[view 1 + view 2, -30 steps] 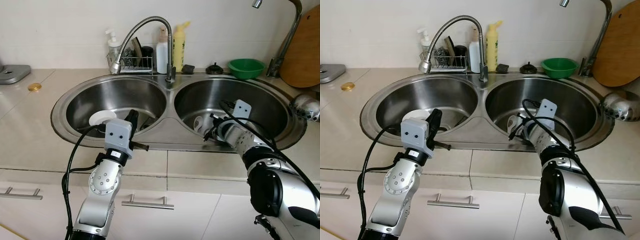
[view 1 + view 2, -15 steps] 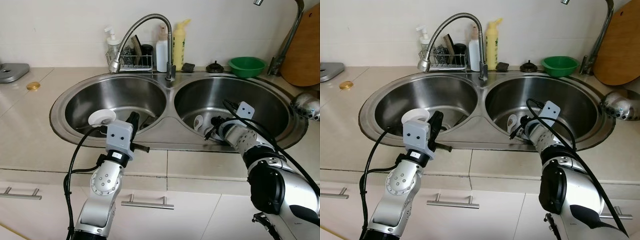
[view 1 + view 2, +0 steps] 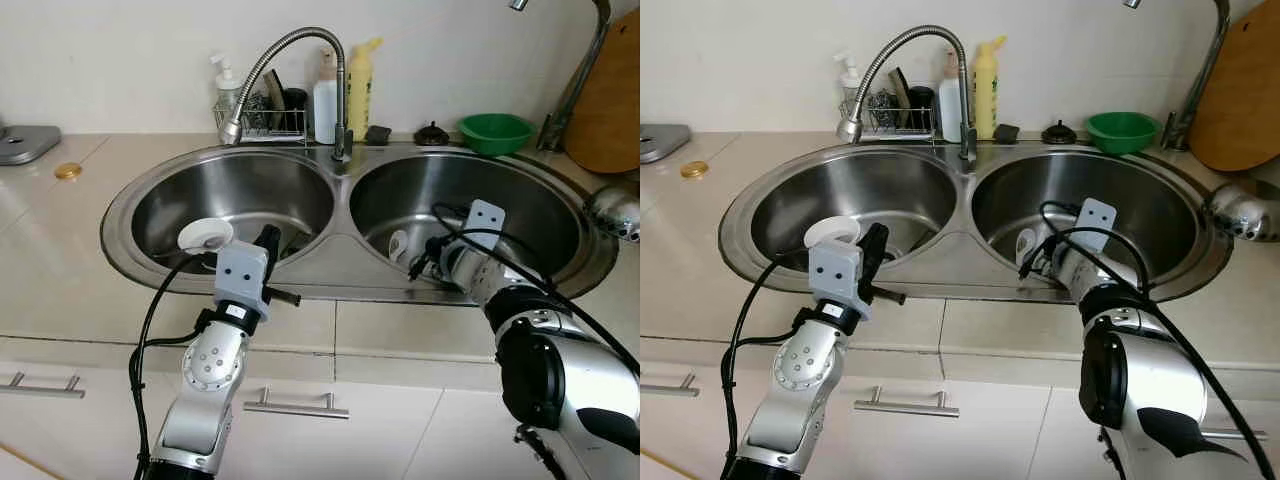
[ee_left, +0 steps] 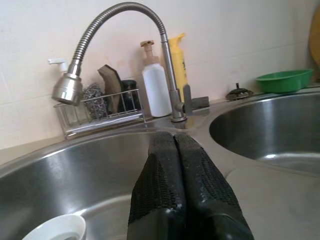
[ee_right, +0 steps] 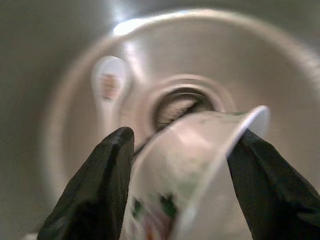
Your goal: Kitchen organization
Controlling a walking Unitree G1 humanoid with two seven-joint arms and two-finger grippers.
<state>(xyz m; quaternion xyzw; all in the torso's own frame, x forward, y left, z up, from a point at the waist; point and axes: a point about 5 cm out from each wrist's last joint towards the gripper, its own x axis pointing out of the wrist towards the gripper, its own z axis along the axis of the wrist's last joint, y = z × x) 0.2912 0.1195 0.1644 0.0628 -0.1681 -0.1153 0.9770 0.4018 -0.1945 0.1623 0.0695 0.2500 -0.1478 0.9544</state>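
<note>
The right gripper is down in the right basin of the sink, its fingers clamped on a white cup tilted above the drain. A white spoon lies just beside the drain. The left gripper, fingers pressed together and empty, hovers over the left basin's front edge, near a white bowl
</note>
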